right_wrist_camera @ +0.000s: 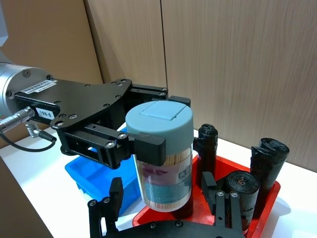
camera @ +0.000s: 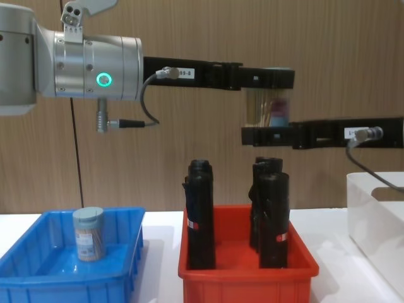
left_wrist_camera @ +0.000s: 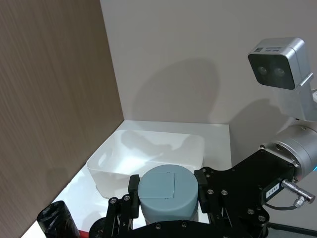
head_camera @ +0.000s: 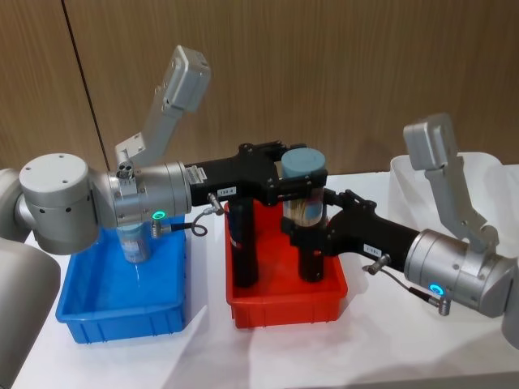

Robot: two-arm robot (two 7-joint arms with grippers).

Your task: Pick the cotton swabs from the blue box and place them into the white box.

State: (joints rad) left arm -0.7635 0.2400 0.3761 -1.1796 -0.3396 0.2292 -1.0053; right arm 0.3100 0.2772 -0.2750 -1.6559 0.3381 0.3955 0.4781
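My left gripper (head_camera: 302,172) is shut on the pale blue lid of a cotton swab jar (head_camera: 304,194) and holds it upright in the air above the red bin (head_camera: 284,308). My right gripper (right_wrist_camera: 163,198) sits around the lower part of the same jar (right_wrist_camera: 166,173); it is open, with gaps between its fingers and the jar. In the chest view this gripper (camera: 268,136) is level with the jar's (camera: 268,107) base. A second cotton swab jar (camera: 88,233) stands in the blue box (camera: 63,287) at the left. The white box (camera: 372,214) stands at the right.
The red bin between the two boxes holds several tall black cylinders (camera: 201,214) standing directly under the held jar. A wooden wall runs behind the table. In the left wrist view the white box (left_wrist_camera: 148,163) lies beyond the jar.
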